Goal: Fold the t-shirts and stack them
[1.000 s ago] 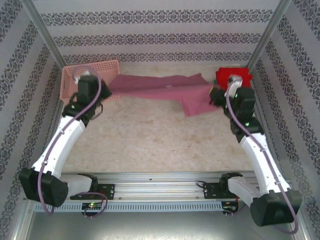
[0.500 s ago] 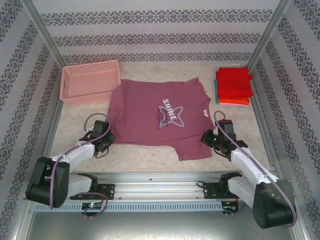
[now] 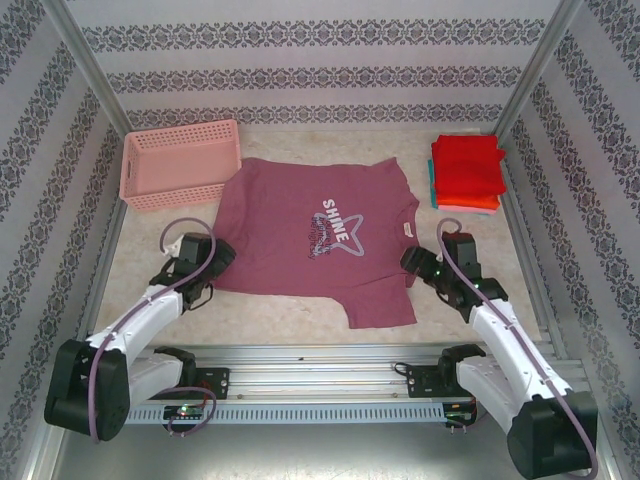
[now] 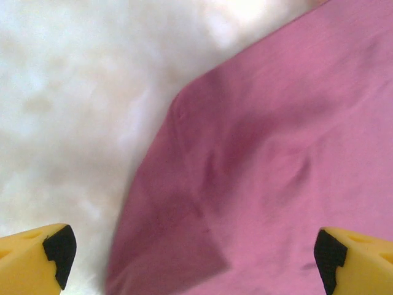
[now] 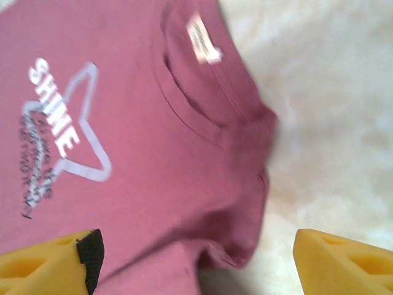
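A maroon t-shirt (image 3: 315, 235) with a white "SHINE" star print lies spread flat, print up, in the middle of the table. My left gripper (image 3: 212, 263) hovers open over its near left hem corner (image 4: 202, 203), fingers (image 4: 37, 258) wide apart, gripping nothing. My right gripper (image 3: 418, 264) is open above the sleeve and collar edge (image 5: 245, 153), one yellow finger (image 5: 344, 264) over bare table. Folded red, orange and teal t-shirts (image 3: 467, 172) are stacked at the back right.
A pink lattice basket (image 3: 182, 163) stands at the back left, touching the shirt's far left edge. Patterned walls enclose the white table (image 3: 300, 300) on three sides. A strip of bare table runs between the shirt and the arm bases.
A second ago both grippers held the shirt stretched at the back. They drew it toward the front, laid it flat, then opened and let go.
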Motion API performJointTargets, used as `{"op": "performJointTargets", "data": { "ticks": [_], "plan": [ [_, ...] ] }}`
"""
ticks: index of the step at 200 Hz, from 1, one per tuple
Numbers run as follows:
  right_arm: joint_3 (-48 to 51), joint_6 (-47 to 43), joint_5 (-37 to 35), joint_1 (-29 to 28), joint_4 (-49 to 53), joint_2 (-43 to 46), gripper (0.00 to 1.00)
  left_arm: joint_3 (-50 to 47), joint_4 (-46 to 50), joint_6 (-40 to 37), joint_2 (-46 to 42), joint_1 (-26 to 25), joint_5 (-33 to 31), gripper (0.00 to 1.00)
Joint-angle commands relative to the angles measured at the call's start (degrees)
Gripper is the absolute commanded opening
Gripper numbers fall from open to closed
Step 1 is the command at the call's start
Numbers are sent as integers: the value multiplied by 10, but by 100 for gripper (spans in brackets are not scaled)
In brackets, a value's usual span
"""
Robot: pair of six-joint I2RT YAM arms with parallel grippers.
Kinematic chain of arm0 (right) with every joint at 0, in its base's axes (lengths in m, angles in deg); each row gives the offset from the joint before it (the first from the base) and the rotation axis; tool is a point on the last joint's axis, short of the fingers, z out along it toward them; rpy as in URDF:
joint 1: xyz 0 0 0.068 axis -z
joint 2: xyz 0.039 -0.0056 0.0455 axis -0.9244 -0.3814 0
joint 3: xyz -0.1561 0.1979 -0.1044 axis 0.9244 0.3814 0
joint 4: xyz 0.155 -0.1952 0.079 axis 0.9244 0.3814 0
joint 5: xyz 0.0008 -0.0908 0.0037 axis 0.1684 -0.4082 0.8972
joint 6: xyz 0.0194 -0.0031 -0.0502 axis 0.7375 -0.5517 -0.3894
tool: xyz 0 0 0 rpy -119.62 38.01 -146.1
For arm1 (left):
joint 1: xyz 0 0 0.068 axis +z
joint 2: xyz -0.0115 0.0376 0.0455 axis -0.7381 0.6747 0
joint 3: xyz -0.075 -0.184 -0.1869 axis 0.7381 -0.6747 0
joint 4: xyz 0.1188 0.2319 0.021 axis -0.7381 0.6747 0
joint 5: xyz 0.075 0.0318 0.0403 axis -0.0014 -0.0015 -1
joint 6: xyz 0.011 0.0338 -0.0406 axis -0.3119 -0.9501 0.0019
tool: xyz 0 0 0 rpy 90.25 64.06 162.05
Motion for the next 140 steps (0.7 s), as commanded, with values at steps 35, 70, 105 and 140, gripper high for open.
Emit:
{"op": "performJointTargets", "data": {
  "ticks": [35,70,105,140],
  "plan": [
    [-159,-67,-63,-82,-103,-249,78,176,-2,-127,171,-30,1,99],
    [-314,-51,-51,-97,-119,-465,69,277,-26,-129,324,-31,57,94],
    [-477,-48,-23,-92,-60,-636,67,321,-43,-114,396,-31,75,93],
    [-562,-33,1,-69,-4,-722,67,333,-45,-101,428,-33,95,93]
  ]
}}
